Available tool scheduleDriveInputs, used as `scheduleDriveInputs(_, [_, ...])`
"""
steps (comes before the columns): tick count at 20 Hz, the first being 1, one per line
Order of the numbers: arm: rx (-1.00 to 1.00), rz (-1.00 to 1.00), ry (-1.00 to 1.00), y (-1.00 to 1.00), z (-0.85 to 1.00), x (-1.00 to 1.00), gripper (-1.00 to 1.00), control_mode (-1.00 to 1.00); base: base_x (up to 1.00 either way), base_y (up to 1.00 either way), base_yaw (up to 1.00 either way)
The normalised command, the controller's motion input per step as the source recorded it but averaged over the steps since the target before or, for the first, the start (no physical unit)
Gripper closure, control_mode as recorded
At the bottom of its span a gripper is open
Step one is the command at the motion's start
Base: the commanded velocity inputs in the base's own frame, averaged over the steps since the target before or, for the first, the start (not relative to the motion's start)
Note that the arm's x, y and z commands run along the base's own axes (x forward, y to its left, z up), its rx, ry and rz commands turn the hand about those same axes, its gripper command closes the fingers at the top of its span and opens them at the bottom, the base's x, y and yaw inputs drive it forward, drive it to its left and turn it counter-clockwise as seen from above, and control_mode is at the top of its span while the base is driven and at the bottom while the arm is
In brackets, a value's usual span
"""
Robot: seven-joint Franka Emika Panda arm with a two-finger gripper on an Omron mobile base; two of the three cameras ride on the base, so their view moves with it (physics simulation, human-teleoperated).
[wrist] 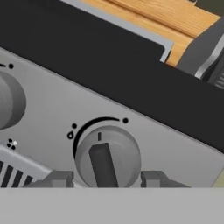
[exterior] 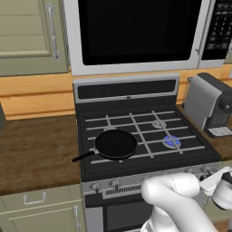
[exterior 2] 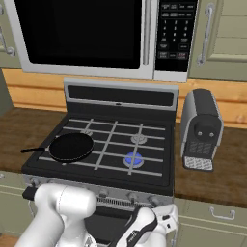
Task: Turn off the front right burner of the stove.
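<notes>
The front right burner (exterior: pixel 171 141) (exterior 2: pixel 133 158) glows blue under the thin grates of the black stove (exterior: pixel 149 159) (exterior 2: pixel 96 174). In the hand view, a round grey knob (wrist: pixel 107 157) with a dark grip bar sits on the silver front strip. The bar stands nearly upright beneath a black arc marking. My gripper (wrist: pixel 106 180) is open, with one fingertip (wrist: pixel 59 179) on each side of the knob's lower edge; whether they touch it I cannot tell. My hand (exterior 2: pixel 166 218) hangs low in front of the stove's right end.
A black frying pan (exterior: pixel 115 144) (exterior 2: pixel 71 146) rests on the front left burner, handle pointing left. A grey coffee machine (exterior: pixel 208 104) (exterior 2: pixel 201 128) stands on the counter right of the stove. A microwave (exterior: pixel 136 31) hangs above. Another knob (wrist: pixel 8 100) sits to the left.
</notes>
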Motion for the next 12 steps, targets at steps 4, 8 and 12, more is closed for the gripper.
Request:
scheduleDriveInputs(4, [0.31,0.07,0.0,-0.04,0.01,0.0,1.0,-1.0,0.0,0.0,0.0])
scheduleDriveInputs(8, [0.34,0.08,-0.01,-0.05,0.02,0.0,1.0,-1.0,0.0,0.0,0.0])
scheduleDriveInputs(12, [0.32,0.07,0.0,-0.04,0.0,0.0,1.0,-1.0,0.0,0.0,0.0])
